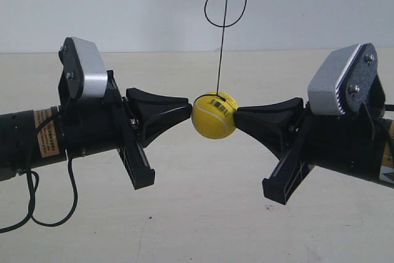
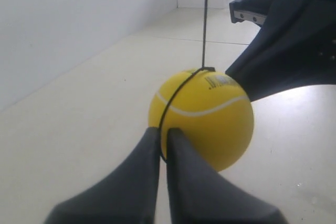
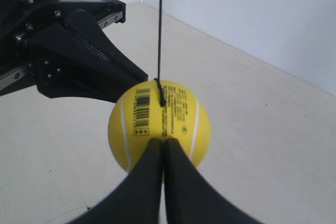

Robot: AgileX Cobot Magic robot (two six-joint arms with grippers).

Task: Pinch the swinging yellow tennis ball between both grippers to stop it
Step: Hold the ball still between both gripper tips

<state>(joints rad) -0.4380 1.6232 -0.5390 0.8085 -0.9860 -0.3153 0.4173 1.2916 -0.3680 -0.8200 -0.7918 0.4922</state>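
The yellow tennis ball [image 1: 213, 117] hangs on a thin black cord [image 1: 221, 41] well above the tabletop. My left gripper [image 1: 189, 110], on the arm at the exterior view's left, is shut and its pointed tip touches the ball's side. Opposite it, my right gripper [image 1: 239, 114] is also shut, its tip against the other side. In the left wrist view the ball [image 2: 210, 124] sits just past my left gripper [image 2: 163, 132], with the right gripper [image 2: 229, 73] behind it. The right wrist view shows the ball's barcode sticker [image 3: 143, 107] above my right gripper [image 3: 163, 142], with the left gripper [image 3: 142, 81] beyond.
A pale tabletop [image 1: 197, 214] lies under the ball and both arms. A plain white wall [image 1: 123, 4] stands behind. The cord forms a loop [image 1: 226, 4] above the ball. A black cable [image 1: 55, 207] droops from the arm at the exterior view's left.
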